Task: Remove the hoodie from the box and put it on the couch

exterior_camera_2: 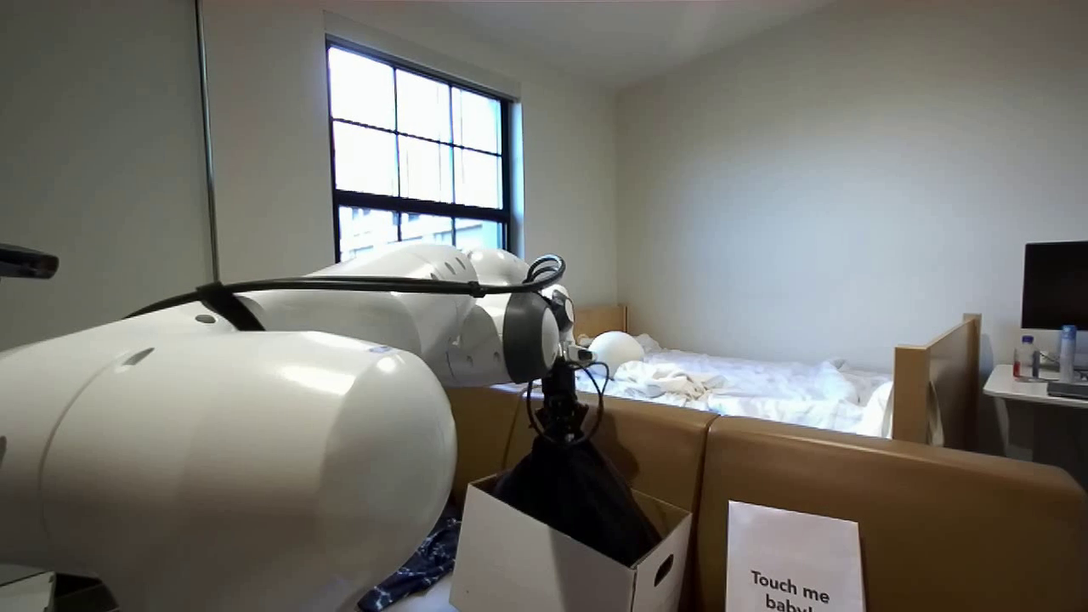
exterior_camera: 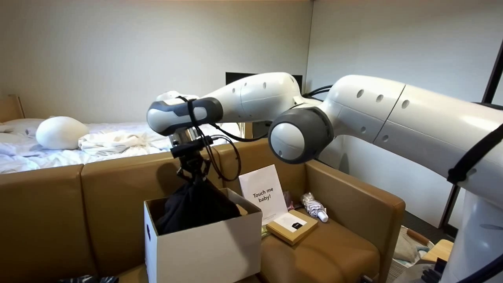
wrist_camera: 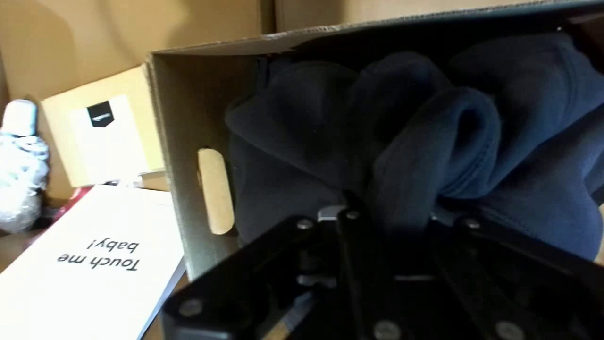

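The black hoodie is bunched inside the white box, with its upper part drawn up into a peak above the rim. It shows the same way in an exterior view. My gripper points down over the box and is shut on the top of the hoodie. In the wrist view, folds of the hoodie run up between the fingers, and the rest lies within the box walls. The fingertips are partly hidden by cloth. The box stands on the brown couch, against its backrest.
Beside the box on the couch are a white "Touch me baby!" sign, a small tan flat box and a wrapped umbrella. Dark patterned cloth lies on the box's other side. A bed stands behind the backrest.
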You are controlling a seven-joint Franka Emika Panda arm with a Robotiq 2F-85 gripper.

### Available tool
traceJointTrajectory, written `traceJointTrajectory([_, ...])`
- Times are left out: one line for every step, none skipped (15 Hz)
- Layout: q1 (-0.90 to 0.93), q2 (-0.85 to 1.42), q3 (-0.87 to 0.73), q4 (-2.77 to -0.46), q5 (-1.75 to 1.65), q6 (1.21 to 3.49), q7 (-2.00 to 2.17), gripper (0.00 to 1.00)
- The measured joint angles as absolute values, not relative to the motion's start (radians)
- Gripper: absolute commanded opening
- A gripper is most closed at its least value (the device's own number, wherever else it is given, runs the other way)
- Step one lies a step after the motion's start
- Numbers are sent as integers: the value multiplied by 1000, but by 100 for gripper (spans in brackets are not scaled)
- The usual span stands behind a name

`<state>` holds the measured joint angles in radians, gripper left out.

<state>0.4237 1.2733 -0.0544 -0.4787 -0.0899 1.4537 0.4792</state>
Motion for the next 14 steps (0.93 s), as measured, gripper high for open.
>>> traceJointTrajectory([439,1266,-64,-432,-108,1388,479,6])
traceJointTrajectory([454,1262,-74,-386,-125,1332,479,7])
traceJointTrajectory([468,1254,-83,-353,-136,1285,479,7])
traceJointTrajectory([480,1235,-90,-340,-143,1242,478,7])
traceJointTrajectory([491,1208,-95,-339,-146,1201,478,7])
traceJointTrajectory([499,1183,-97,-339,-148,1165,478,6])
traceJointTrajectory([505,1156,-99,-339,-150,1130,478,6])
traceJointTrajectory([509,1129,-102,-338,-154,1099,478,6])
traceJointTrajectory([513,1102,-105,-338,-160,1071,478,6])
traceJointTrajectory([513,1075,-107,-338,-163,1049,478,6])
traceJointTrajectory([512,1048,-107,-337,-163,1033,478,6])
traceJointTrajectory([508,1020,-107,-337,-163,1022,478,6])
traceJointTrajectory([503,994,-107,-337,-163,1016,478,6])
traceJointTrajectory([495,965,-107,-337,-163,1015,478,6])
